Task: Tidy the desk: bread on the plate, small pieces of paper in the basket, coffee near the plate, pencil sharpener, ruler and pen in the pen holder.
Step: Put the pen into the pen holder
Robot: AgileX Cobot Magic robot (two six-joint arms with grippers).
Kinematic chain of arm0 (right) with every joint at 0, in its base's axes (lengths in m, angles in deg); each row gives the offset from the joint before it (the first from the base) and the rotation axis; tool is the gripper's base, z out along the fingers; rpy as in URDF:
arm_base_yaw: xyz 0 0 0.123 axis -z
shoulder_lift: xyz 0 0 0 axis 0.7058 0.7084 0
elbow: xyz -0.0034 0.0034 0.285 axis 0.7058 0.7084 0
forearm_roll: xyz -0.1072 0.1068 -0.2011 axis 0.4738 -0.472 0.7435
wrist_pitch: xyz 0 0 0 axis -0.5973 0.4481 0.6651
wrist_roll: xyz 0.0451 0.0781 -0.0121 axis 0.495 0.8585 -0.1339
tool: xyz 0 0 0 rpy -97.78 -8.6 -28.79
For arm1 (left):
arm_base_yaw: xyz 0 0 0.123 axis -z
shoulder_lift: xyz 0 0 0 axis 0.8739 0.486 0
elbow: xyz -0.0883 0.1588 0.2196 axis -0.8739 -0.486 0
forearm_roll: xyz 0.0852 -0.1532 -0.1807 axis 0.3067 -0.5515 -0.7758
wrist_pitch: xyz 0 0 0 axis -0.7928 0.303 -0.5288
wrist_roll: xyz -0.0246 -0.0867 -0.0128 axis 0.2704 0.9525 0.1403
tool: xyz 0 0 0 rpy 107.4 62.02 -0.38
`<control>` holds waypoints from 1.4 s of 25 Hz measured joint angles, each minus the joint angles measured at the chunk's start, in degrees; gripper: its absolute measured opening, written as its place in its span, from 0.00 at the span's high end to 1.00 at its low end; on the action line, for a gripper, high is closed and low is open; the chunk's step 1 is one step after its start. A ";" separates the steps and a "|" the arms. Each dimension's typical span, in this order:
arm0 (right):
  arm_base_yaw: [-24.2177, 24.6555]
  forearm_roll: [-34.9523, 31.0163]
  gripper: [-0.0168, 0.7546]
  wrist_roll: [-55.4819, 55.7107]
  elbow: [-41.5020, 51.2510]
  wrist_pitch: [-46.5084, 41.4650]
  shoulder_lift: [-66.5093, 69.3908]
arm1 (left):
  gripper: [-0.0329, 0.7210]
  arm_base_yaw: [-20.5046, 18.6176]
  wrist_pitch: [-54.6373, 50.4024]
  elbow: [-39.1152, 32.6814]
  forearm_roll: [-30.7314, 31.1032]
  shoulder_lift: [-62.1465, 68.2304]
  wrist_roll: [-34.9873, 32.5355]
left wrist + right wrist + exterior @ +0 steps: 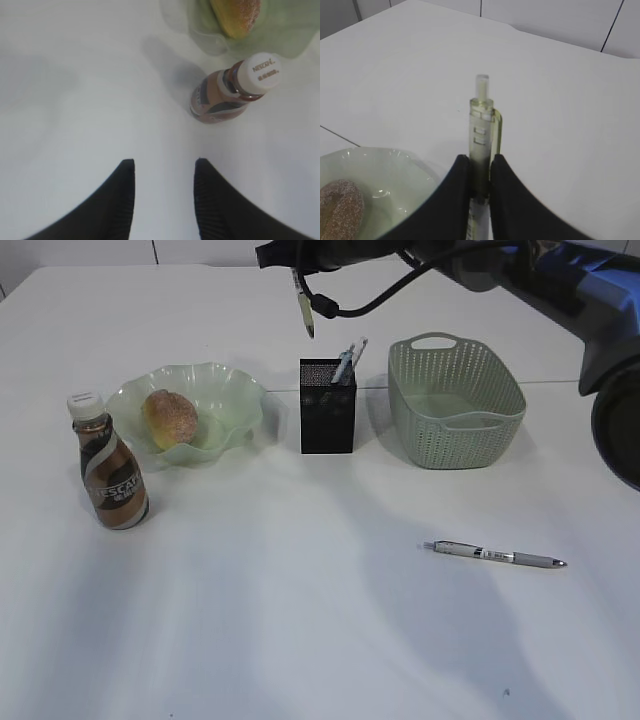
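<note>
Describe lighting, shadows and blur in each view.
Exterior view: even, soft light; faint shadows beside the coffee and pen holder; dark arm at the top blurred. Left wrist view: soft shadow left of the coffee; fingers slightly soft. Right wrist view: held pen slightly blurred, bread sharper.

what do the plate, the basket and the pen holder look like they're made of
Plate: looks like pale green translucent glass, glossy, with a wavy rim; clear plastic is possible.
Basket: sage-green moulded plastic, matte, with a woven-look pattern of holes and handle cutouts.
Pen holder: black mesh, probably metal, its fine grid letting light through near the top.
</note>
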 joint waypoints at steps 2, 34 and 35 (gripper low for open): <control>0.00 0.10 0.84 0.00 0.97 0.87 0.00 | 0.59 0.00 0.40 0.00 0.00 0.00 0.00; 0.21 1.37 0.84 0.09 7.46 -3.64 -6.12 | 0.59 0.00 1.13 0.00 0.00 0.00 0.00; 0.21 1.37 0.84 0.09 7.46 -4.34 -6.25 | 0.59 0.00 1.13 0.00 0.00 0.00 0.00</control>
